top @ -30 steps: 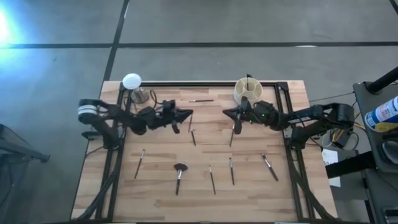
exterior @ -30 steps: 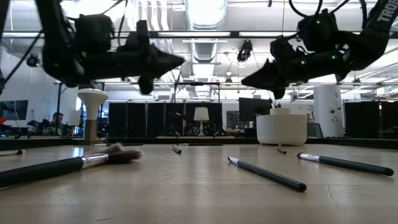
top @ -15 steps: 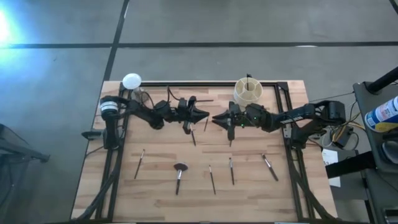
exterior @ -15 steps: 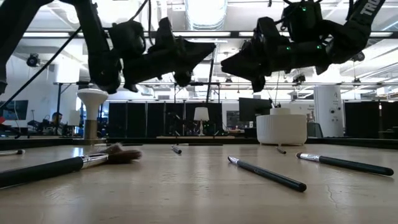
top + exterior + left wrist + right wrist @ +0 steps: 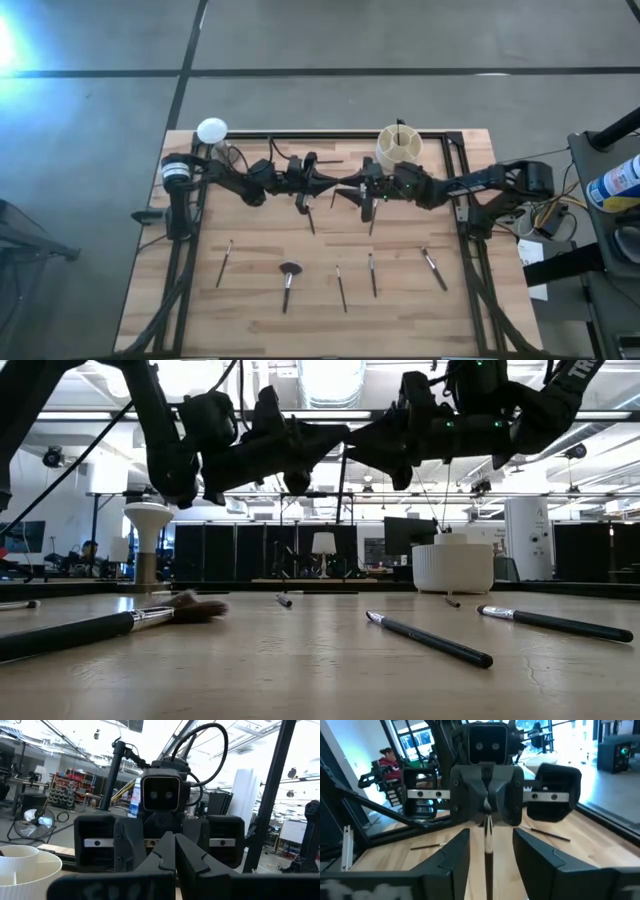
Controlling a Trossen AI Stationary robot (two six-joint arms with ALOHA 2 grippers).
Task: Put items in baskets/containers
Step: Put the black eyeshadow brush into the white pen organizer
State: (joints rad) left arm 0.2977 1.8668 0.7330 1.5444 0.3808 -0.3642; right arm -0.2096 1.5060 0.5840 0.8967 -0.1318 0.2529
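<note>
Above the table's middle my two grippers meet tip to tip. My left gripper (image 5: pixel 328 187) (image 5: pixel 487 810) is shut on a thin makeup brush (image 5: pixel 340 490) (image 5: pixel 488 845) that hangs below it. My right gripper (image 5: pixel 342 192) (image 5: pixel 490 834) is open, one finger on either side of that brush; I see no touch. The cream-white cup (image 5: pixel 400 148) (image 5: pixel 452 567) stands at the far right with a dark brush upright in it. Several other brushes (image 5: pixel 288 283) (image 5: pixel 372 275) lie flat on the wood. My left gripper pinches the brush's upper end (image 5: pixel 488 820) between its two fingertips. The fingers come from the table's left, about level and tipped a little upward, and lie across the brush. The brush hangs nearly upright below them, clear of the table.
A white disc on a metallic stand (image 5: pixel 211 131) (image 5: pixel 147 518) is at the far left corner. Two brushes (image 5: pixel 308 218) (image 5: pixel 372 222) lie on the table just nearer than the grippers. A dark frame (image 5: pixel 330 134) runs along the table's far edge. A person sits far off in the room.
Both grippers have come toward each other over the table's middle and risen a little. My left gripper has tipped upward and carried the hanging brush rightward. My right gripper has opened, and its fingers now stand around the brush.
</note>
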